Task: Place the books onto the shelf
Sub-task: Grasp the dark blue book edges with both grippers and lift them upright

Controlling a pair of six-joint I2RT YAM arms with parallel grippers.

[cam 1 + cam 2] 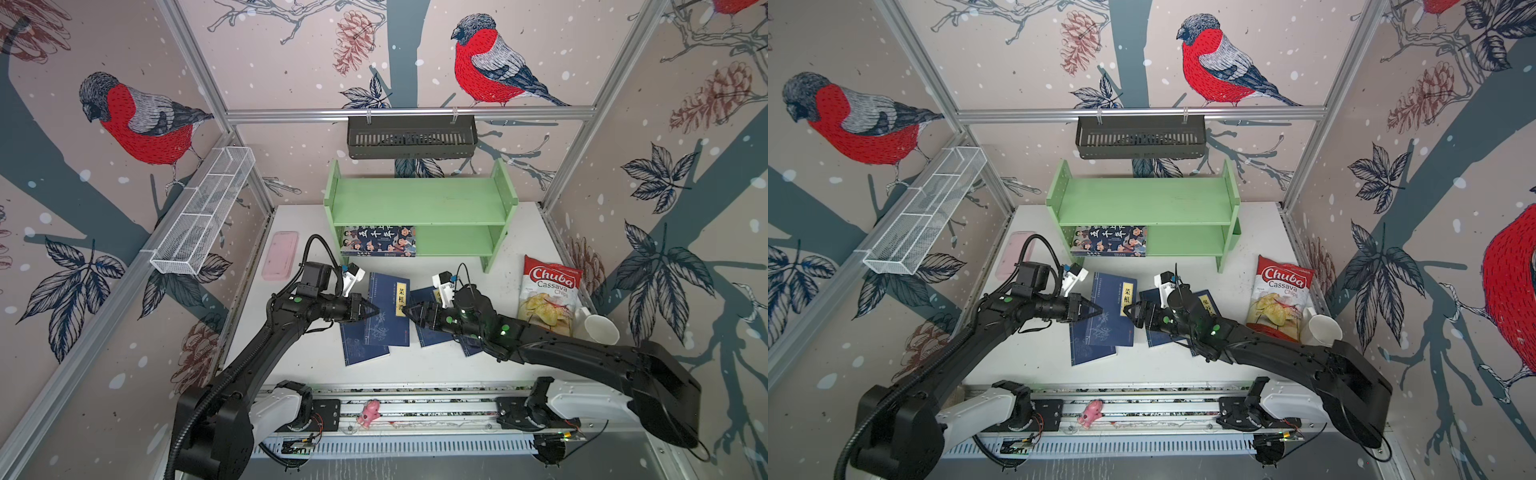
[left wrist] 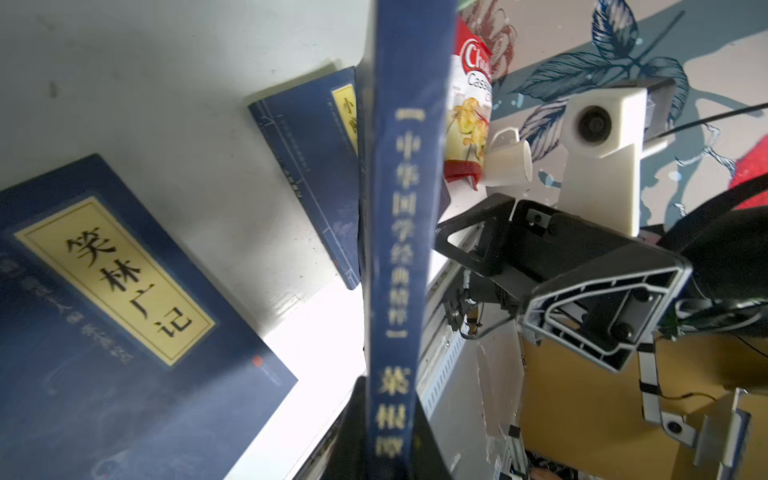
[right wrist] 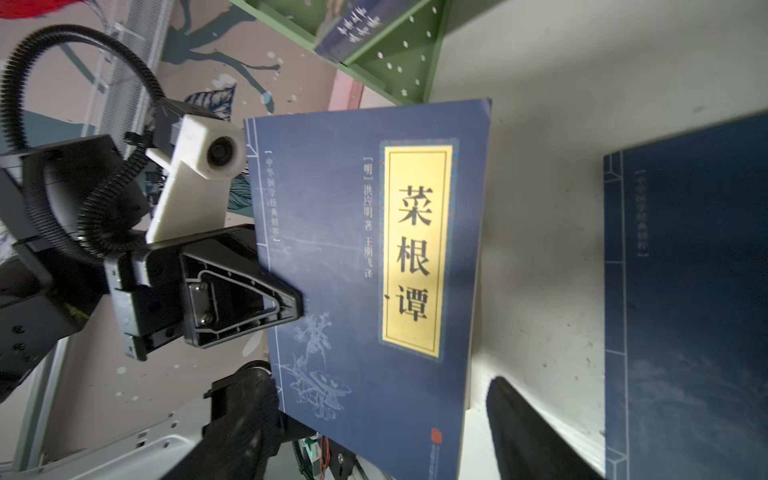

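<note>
From above, caught the left gripper (image 1: pixel 374 311) clamped on the spine edge of a dark navy paperback with yellow title label (image 1: pixel 388 307) over the white table (image 1: pixel 436 365), long axis pointing at the light green two-tier wooden shelf (image 1: pixel 419 203); right gripper (image 1: pixel 409 311) spread wide at its far edge. At left wrist, saw the paperback (image 2: pixel 395 249) only as a blurred spine. At right wrist, lost a lower corner of the paperback (image 3: pixel 365 270) to the frame.

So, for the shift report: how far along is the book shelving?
Done: one cartoon-cover book lies on the shelf, lower tier. In hand: the left pincer is shut on a navy book at its spine, the right pincer open beside it. Left: that book and three more navy books on the table.
</note>
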